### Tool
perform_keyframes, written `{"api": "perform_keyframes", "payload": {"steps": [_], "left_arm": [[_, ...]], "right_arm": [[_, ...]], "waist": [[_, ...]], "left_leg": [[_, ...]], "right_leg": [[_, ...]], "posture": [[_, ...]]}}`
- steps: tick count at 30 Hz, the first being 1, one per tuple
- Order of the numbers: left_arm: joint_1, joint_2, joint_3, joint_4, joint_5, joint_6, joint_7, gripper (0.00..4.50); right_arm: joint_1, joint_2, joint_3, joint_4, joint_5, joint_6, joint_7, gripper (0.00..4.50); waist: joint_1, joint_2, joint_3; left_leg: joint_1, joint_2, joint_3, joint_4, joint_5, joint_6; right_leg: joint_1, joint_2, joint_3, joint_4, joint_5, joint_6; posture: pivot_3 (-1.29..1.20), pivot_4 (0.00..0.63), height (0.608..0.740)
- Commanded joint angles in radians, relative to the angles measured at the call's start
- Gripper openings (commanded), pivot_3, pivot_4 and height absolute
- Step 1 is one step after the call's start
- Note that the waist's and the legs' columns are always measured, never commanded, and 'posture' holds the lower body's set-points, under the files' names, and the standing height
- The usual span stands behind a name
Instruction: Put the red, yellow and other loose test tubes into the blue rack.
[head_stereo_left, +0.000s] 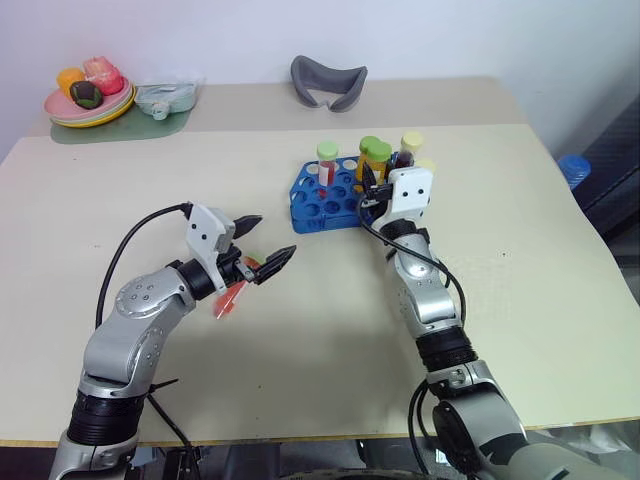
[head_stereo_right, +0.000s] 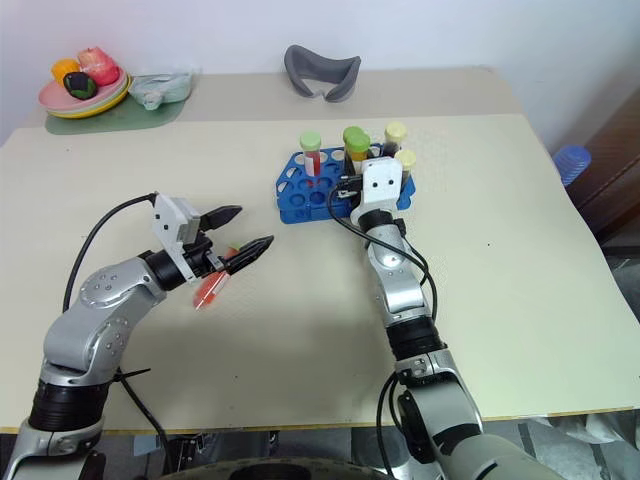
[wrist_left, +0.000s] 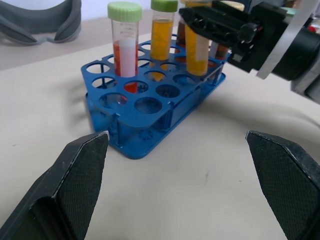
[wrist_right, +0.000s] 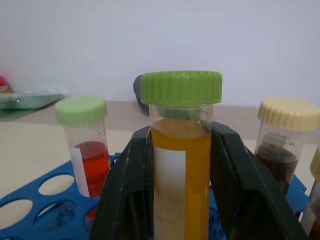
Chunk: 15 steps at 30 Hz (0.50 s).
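Left eye view: the robot's left tool (head_stereo_left: 258, 246) hovers above the tabletop (head_stereo_left: 300, 340) with its fingers spread wide and nothing between them, while a loose red tube (head_stereo_left: 230, 298) lies on the surface just beneath it. Further right stands the blue rack (head_stereo_left: 335, 195), with a red tube under a pale-green cap (wrist_left: 125, 47) upright in one hole and other capped tubes in holes toward its far side. At the rack, the right tool (wrist_right: 181, 165) grips a yellow-orange tube with a green cap (wrist_right: 181, 145), its two black fingers pressed against the tube's sides just below the cap.

The likeliest trouble is at the rack. The holes are snug and the neighbours stand close, so a tip that meets the rim of a hole instead of its centre may jam, tilt the tube in the fingers or shove the light rack across the tabletop. A tool finger could also knock the nearby brown tube with a cream cap (wrist_right: 277, 150). On the left, the red tube is round and may roll away from a closing grasp.
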Motion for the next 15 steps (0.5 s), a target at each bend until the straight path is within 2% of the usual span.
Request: {"api": "perform_keyframes", "payload": {"steps": [1,4,7,10,15], "left_arm": [[-0.003,0.009,0.010,-0.031,-0.008,-0.011,-0.007,4.50],[-0.004,0.010,0.011,-0.030,-0.007,-0.010,-0.008,4.50],[-0.001,0.013,0.020,-0.030,-0.004,-0.006,-0.002,4.50],[0.003,0.032,0.034,-0.033,0.007,0.002,0.009,4.50],[-0.056,0.109,0.049,-0.070,0.036,0.130,0.096,4.50]], "right_arm": [[-0.016,0.015,-0.019,-0.004,0.004,-0.024,0.022,1.54],[-0.014,0.021,-0.027,-0.019,0.006,-0.024,0.034,2.81],[-0.022,0.022,-0.034,-0.065,-0.001,-0.014,0.033,4.44],[-0.031,0.002,-0.036,-0.148,-0.009,0.010,0.047,4.44],[-0.036,-0.084,-0.046,-0.353,0.031,0.119,0.146,4.44]], "waist": [[0.000,0.000,0.000],[-0.001,0.000,0.000],[-0.001,0.000,0.000],[-0.001,0.000,0.000],[0.001,0.000,0.000]], "left_leg": [[0.000,0.000,0.000,0.000,0.000,-0.001],[0.000,0.000,0.000,0.000,0.000,-0.001],[0.000,0.000,0.000,0.000,0.000,-0.001],[0.000,0.000,0.000,0.000,0.001,-0.001],[0.000,0.000,0.000,0.000,0.000,0.000]], "right_leg": [[0.000,0.000,0.000,0.000,0.000,0.000],[0.000,0.000,0.000,0.000,0.000,0.000],[0.000,0.000,0.000,0.000,0.000,0.000],[0.000,0.000,0.000,0.001,0.000,0.000],[0.000,0.000,0.000,0.001,0.000,0.000]], "posture": [[0.00,0.150,0.740],[0.00,0.150,0.740],[0.00,0.150,0.740],[0.00,0.150,0.740],[0.00,0.150,0.740]]}}
